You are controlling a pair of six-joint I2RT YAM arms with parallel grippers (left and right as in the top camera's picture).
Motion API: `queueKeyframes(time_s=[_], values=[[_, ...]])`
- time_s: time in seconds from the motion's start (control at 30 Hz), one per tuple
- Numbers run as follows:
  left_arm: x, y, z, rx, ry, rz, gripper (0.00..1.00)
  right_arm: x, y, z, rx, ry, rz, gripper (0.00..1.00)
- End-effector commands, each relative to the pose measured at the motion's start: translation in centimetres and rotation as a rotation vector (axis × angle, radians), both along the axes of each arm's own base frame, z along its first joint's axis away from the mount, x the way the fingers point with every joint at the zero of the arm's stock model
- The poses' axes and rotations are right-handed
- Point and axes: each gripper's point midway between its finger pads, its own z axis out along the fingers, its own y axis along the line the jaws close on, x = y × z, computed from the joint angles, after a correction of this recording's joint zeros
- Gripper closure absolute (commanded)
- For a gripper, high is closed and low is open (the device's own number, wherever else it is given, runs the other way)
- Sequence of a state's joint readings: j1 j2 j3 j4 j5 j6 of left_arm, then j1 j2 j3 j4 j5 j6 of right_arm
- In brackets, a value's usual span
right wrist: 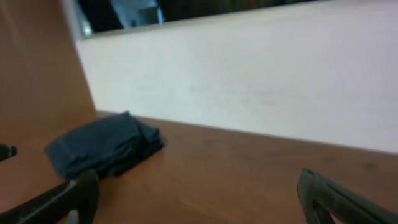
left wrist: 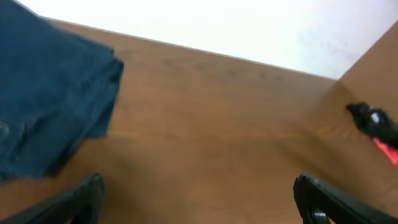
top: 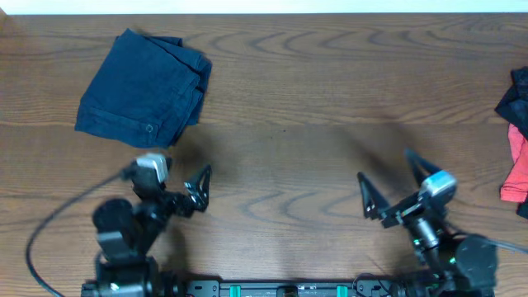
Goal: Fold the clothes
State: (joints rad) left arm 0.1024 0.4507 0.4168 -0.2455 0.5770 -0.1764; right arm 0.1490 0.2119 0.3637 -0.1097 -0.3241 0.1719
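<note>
I see a bit of black cloth at the table's far right edge, mostly cut off by the frame. In the left wrist view the black cloth is a small dark lump far off to the right. My left gripper stands open over bare wood near the front left, nothing between its fingers. At the front right my right gripper is open too, over bare table. Both grippers are far from the black cloth.
A folded navy denim garment with a button lies at the back left, just beyond my left gripper. A red-pink garment lies at the right edge, in front of the black cloth. A white wall bounds the table's far side.
</note>
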Motion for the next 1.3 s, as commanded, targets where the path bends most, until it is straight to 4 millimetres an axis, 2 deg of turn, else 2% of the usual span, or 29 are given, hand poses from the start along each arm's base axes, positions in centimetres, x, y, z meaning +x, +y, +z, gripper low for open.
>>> queueKeyframes(time_s=[0.0, 0.23, 0.33, 0.37, 0.47, 0.57, 0.63, 0.73, 0.9, 1.07, 1.13, 1.27], values=[[1.4, -0.1, 1.4, -0.008, 0.128, -0.016, 0.02, 2.0, -0.7, 1.4, -0.019, 0.114, -0.063, 0.01], [3.6, 0.1, 1.4, -0.009, 0.516, -0.048, 0.02, 8.4, -1.9, -1.7, -0.148, 0.601, -0.127, 0.01], [4.2, 0.2, 1.5, -0.003, 0.591, -0.063, 0.02, 9.9, -0.5, -3.6, -0.167, 0.761, -0.032, 0.01], [4.3, 0.0, 1.7, -0.014, 0.604, -0.074, 0.02, 10.5, -0.6, -4.6, -0.194, 0.808, -0.028, 0.01], [4.3, -0.7, 2.2, -0.046, 0.612, -0.11, 0.02, 12.7, -2.5, -7.4, -0.204, 0.944, -0.117, 0.01], [4.0, -0.7, 2.1, -0.028, 0.608, -0.12, 0.02, 15.7, -7.1, -9.2, -0.128, 1.044, -0.333, 0.01], [3.6, -0.7, 2.0, -0.012, 0.613, -0.135, 0.02, 17.7, -10.5, -9.7, -0.065, 1.075, -0.435, 0.01], [2.8, -0.8, 1.6, -0.006, 0.641, -0.146, 0.02, 20.2, -15.8, -10.0, 0.062, 1.1, -0.573, 0.01], [1.8, -0.9, 1.1, 0.018, 0.672, -0.175, 0.02, 22.9, -24.7, -9.6, 0.191, 1.06, -0.749, 0.01], [1.6, -0.9, 1.0, 0.018, 0.68, -0.177, 0.02, 22.7, -32.2, -10.4, 0.216, 1.025, -0.924, 0.01], [1.6, -0.9, 1.0, 0.018, 0.68, -0.178, 0.02, 21.9, -35.5, -11.5, 0.217, 1.022, -1.014, 0.01], [1.5, -1.2, 1.0, 0.021, 0.682, -0.19, 0.02, 19.2, -40.3, -14.4, 0.221, 1.07, -1.159, 0.01]])
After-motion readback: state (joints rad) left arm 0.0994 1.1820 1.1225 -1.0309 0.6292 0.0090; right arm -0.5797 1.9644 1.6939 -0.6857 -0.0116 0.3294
